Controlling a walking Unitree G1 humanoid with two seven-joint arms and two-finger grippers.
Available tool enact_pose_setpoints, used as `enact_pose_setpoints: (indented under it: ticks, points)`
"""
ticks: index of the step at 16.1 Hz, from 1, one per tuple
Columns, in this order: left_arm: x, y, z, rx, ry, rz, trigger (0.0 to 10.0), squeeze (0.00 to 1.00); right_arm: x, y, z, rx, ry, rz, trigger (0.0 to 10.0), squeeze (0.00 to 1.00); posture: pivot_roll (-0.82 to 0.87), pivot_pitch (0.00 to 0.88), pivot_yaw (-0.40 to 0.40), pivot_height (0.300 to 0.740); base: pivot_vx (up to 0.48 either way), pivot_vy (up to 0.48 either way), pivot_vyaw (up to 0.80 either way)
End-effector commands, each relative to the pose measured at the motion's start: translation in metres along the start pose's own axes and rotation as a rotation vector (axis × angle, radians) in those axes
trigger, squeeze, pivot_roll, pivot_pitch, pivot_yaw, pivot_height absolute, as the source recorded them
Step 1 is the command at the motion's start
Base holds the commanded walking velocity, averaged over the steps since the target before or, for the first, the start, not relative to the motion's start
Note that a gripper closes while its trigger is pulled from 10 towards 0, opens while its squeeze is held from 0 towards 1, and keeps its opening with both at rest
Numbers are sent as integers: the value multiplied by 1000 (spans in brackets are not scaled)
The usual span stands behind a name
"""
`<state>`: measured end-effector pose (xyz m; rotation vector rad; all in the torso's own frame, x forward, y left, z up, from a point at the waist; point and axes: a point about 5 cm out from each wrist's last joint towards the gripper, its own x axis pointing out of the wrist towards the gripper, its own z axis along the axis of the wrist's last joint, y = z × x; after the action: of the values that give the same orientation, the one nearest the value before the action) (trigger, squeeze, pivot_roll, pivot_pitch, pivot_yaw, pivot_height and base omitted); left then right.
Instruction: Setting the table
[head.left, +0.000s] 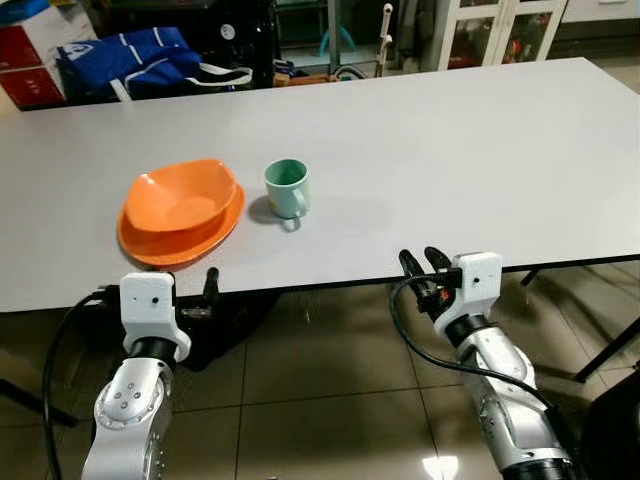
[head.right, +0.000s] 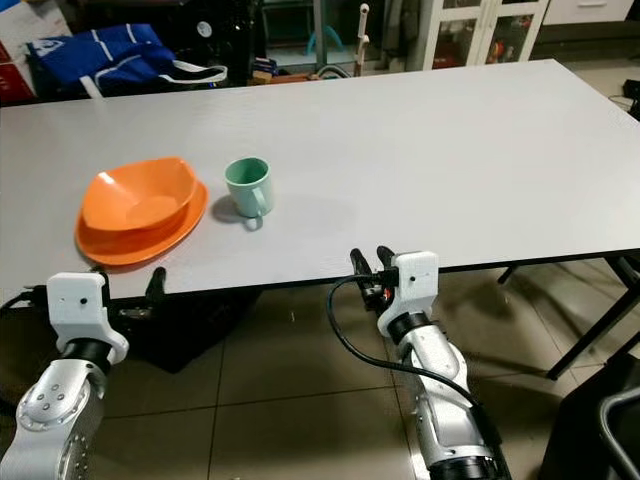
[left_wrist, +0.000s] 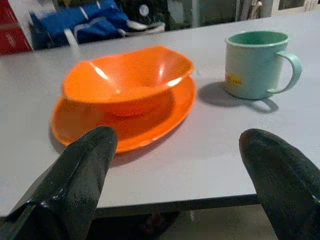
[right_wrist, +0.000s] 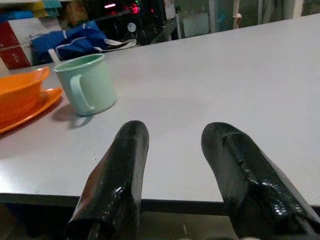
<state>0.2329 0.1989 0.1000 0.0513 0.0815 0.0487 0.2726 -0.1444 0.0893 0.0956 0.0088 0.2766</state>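
Left gripper at table near edge, 7 o'clock of orange bowl, fingers spread, empty. Bowl sits in orange plate; green mug just beside at 3 o'clock, upright. Right gripper at edge, 5 o'clock of mug, fingers parted, empty.

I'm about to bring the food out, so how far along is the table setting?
Partly done. An orange bowl sits in an orange plate on the grey table, with a green mug upright beside them. Nothing is in hand: the left gripper and right gripper both sit at the table's near edge, jaws open and empty. No cutlery is visible.
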Motion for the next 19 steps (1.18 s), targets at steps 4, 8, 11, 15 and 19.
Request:
enact_pose_setpoints:
  ticks: [4,8,11,15,19]
  points:
    - [2,-11,-6,-48,37,-15,10000,0,4,0,3,-25,-26,11,10000,0,-151,0,95,740,-78,0,0]
    - [4,-11,-4,-53,34,-14,10000,0,5,-3,3,-24,-22,16,10000,0,-151,0,97,740,-323,347,0]
    - [6,-14,-6,-73,54,-23,10000,0,6,-2,0,-29,-20,22,10000,0,-152,0,96,740,-194,399,0]
    - [16,-15,1,-56,39,-29,10000,0,4,-2,-6,-28,-4,31,10000,0,-164,0,99,740,0,342,0]
    - [23,-18,4,-25,34,-41,10000,0,0,-3,-8,-34,5,27,10000,0,-182,0,102,740,0,0,0]
